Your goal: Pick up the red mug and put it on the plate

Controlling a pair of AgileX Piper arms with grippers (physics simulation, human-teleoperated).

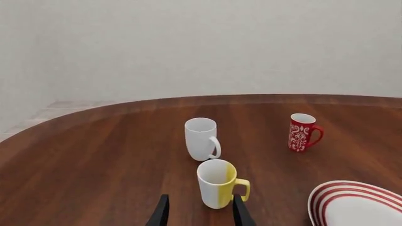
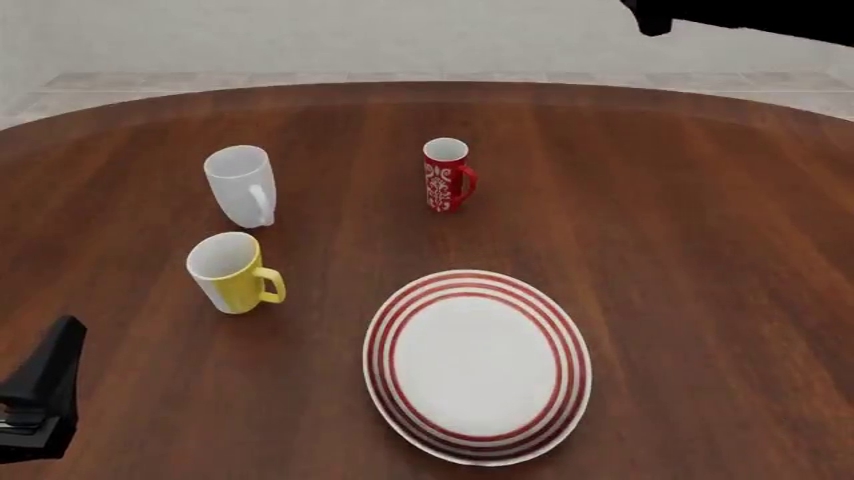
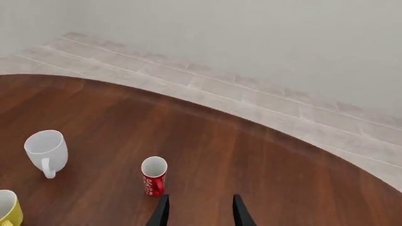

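- Bright, even, diffuse light; no glare.
- Soft faint shadows under the mugs on desk (image 2: 694,230).
- Sharp renders, no blur, no edge distortion.

Front view: high up, looking down the table (image 2: 694,220).
Left wrist view: low, close to the yellow mug (image 1: 217,183).
Right wrist view: high, fairly close to the red mug.
Shared: all see the red mug (image 2: 446,175).

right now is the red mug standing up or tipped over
Upright. The red mug stands on its base on the table, white-lined mouth facing up, beyond the plate.
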